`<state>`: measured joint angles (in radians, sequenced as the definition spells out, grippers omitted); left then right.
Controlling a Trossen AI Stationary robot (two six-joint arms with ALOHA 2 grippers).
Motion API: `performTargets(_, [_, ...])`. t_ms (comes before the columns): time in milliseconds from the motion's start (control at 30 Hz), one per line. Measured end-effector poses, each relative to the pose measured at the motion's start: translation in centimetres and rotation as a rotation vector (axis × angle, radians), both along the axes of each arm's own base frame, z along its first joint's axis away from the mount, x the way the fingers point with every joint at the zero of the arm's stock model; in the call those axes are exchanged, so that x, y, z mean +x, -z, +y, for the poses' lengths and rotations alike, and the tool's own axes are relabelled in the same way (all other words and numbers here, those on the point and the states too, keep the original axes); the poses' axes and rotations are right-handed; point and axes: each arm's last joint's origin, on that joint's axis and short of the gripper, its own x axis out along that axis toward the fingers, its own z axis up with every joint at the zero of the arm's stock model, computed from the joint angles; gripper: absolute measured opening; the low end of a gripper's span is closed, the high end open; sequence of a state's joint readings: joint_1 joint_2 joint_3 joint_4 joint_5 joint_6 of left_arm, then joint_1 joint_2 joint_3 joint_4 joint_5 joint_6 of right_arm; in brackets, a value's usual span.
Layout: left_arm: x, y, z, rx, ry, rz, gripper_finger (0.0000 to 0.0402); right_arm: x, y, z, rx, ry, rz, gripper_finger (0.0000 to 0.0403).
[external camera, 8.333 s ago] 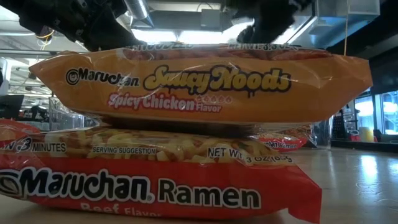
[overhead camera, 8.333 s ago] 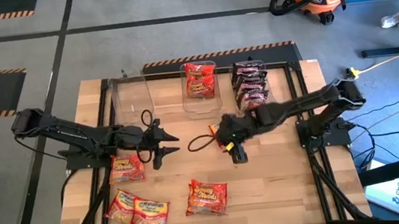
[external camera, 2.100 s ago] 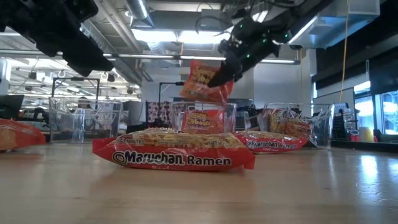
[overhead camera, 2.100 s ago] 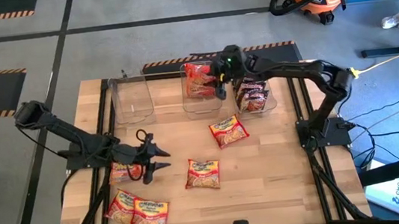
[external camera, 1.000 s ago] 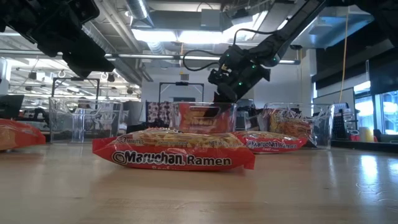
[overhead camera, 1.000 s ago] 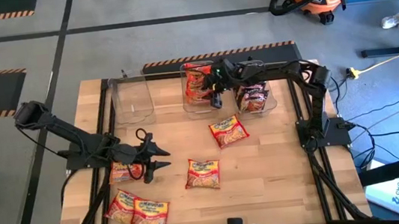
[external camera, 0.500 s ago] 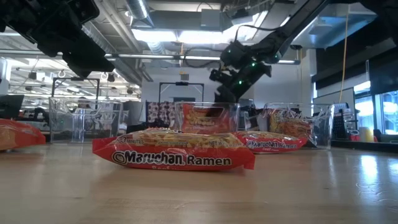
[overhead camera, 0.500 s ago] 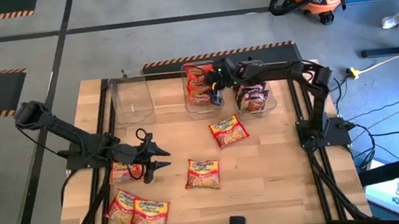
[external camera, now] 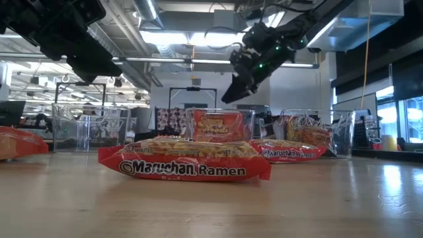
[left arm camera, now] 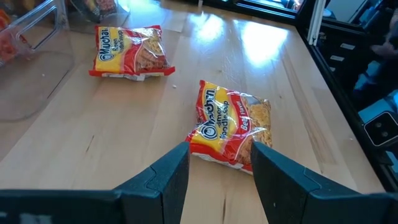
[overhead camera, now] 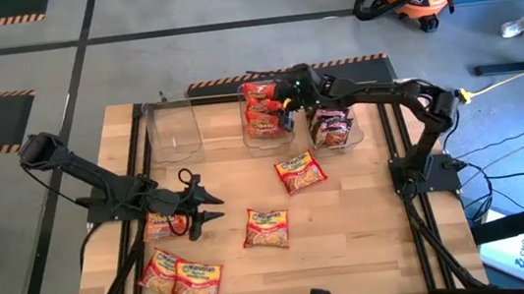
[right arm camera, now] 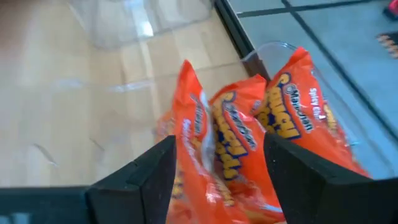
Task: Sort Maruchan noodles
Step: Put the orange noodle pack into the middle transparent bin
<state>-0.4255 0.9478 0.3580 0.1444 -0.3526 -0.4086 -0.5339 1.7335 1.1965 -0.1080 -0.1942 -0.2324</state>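
My left claw [left arm camera: 214, 163], fingers apart and empty, hangs just short of the beef ramen packet [left arm camera: 229, 127], whose long axis points straight away from it.

My right claw [overhead camera: 284, 108], fingers apart and empty, hangs over the middle bin [overhead camera: 255, 144].

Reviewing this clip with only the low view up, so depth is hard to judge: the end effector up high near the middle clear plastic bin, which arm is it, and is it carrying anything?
Observer: It is the right end effector, above the middle clear plastic bin; its wrist view shows open fingers with nothing between them.
Operator: What is in that bin?
Observer: Orange-red flat plastic noodle packets, standing on edge.
Operator: And the left arm?
Observer: The left end effector hangs open over the table's near-left part, facing a yellow-and-red flat noodle packet lying loose on the wood.
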Motion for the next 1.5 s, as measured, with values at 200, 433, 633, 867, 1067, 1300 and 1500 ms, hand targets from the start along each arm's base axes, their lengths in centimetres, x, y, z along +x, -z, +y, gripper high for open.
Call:
performTargets(200, [0.0,0.0,0.0,0.005,-0.003,-0.001,0.0165,1.5,-1.3,3.8,0.165,-0.118,-0.102,0.0223])
performTargets(433, [0.2,0.1,-0.1,0.003,-0.001,-0.005,0.0165,4.4,-0.5,14.1,0.168,-0.292,-0.133,0.0223])
performTargets(633, [0.9,0.7,-1.2,-0.012,0.036,-0.020,0.0165,4.4,0.7,22.2,0.157,-0.340,-0.231,0.0223])
performTargets(867, [2.0,1.8,-3.6,-0.044,0.106,-0.062,0.0165,2.8,3.1,29.1,0.264,-0.314,-0.287,0.0223])
performTargets(1067, [3.8,0.9,-5.6,-0.084,0.138,-0.040,0.0165,0.9,4.9,35.0,0.278,-0.268,-0.306,0.0223])
performTargets(1300, [5.2,-0.6,-7.6,-0.069,0.152,0.066,0.0165,-0.4,6.2,38.7,0.281,-0.218,-0.357,0.0223])
performTargets(1500, [4.2,-1.1,-8.8,-0.096,0.120,0.284,0.0165,-0.7,6.7,39.2,0.297,-0.182,-0.366,0.0223])
